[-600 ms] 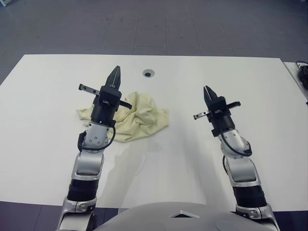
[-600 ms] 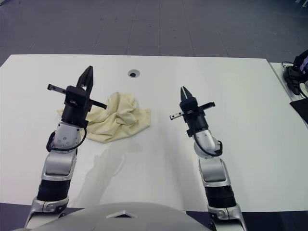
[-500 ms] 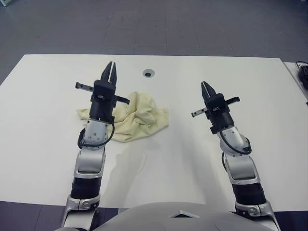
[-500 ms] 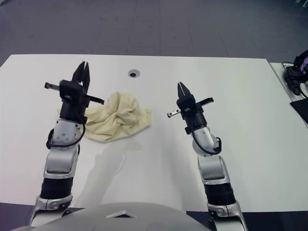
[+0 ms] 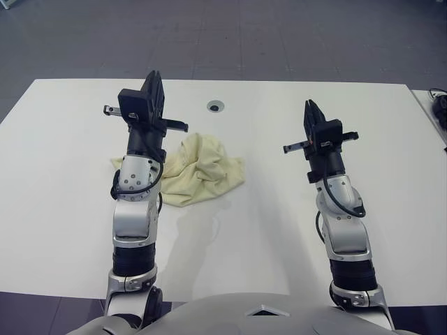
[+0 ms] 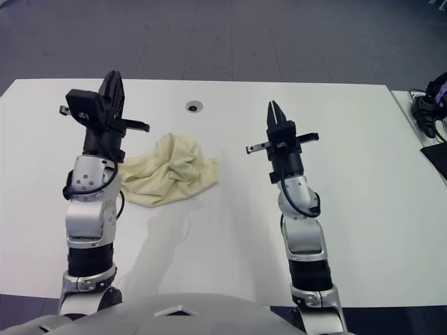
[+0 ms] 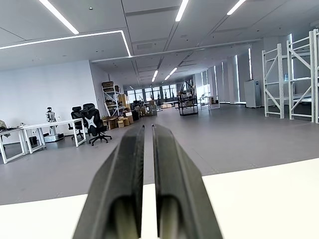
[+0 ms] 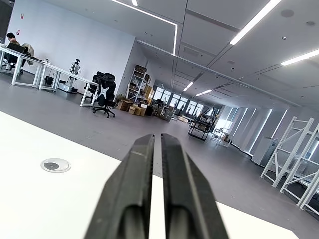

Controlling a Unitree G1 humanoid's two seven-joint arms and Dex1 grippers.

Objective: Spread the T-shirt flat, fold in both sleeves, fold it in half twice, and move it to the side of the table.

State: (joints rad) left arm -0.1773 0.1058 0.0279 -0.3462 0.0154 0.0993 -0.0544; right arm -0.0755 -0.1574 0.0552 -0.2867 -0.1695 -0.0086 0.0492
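**T-shirt crumpled on worktop, both claws raised and empty**

T-shirt [image 5: 204, 171]: pale yellow, bunched in a heap on the white worktop [image 5: 279, 216], left of centre, near side of the round cable hole [image 5: 216, 106]. Left claw [image 5: 152, 78] stands above the heap's left part, lifted off the cloth, tips pointing up and away; fingers [image 7: 130, 184] drawn together, only a thin slit between them, nothing gripped. Right claw [image 5: 310, 109] is well apart from the T-shirt, to its right, also raised off the worktop; fingers [image 8: 133, 191] likewise closed to a narrow slit, empty. Left forearm covers the heap's left edge; sleeves and collar cannot be told apart in the folds.
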